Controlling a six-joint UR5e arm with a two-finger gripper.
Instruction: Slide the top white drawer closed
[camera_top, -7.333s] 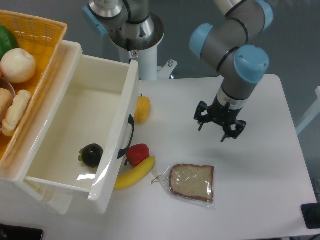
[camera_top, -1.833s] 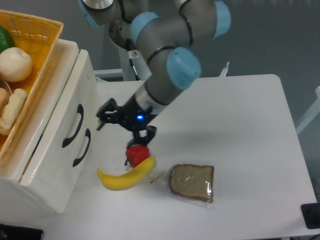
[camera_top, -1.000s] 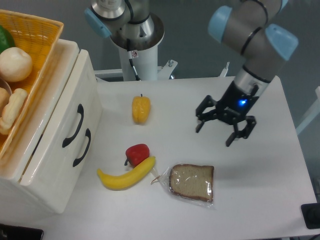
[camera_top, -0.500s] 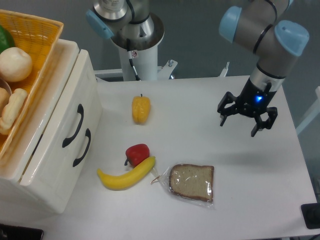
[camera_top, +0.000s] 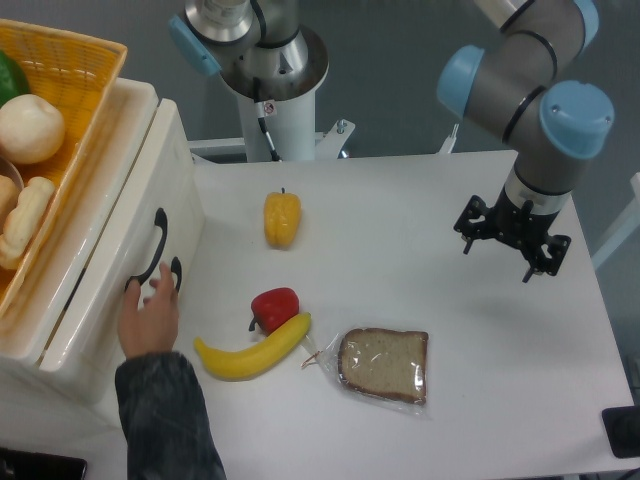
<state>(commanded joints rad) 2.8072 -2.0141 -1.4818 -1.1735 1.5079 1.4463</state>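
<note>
While the top white drawer (camera_top: 120, 215) sits flush in its cabinet at the left:
Drawer: shut, so the task looks done; black handle (camera_top: 152, 250) faces right.
Gripper (camera_top: 512, 240): over the table (camera_top: 420, 400) at the far right, well apart from the drawer, which lies to its left.
Fingers: apart, holding nothing.
Arm pose: wrist pointing down, clear of the table.
Human hand (camera_top: 150, 315): at the lower drawer front, much nearer.

Bright, even overhead light; a soft shadow lies on the desk (camera_top: 420, 210) below the sharply focused end effector (camera_top: 511, 243).
</note>
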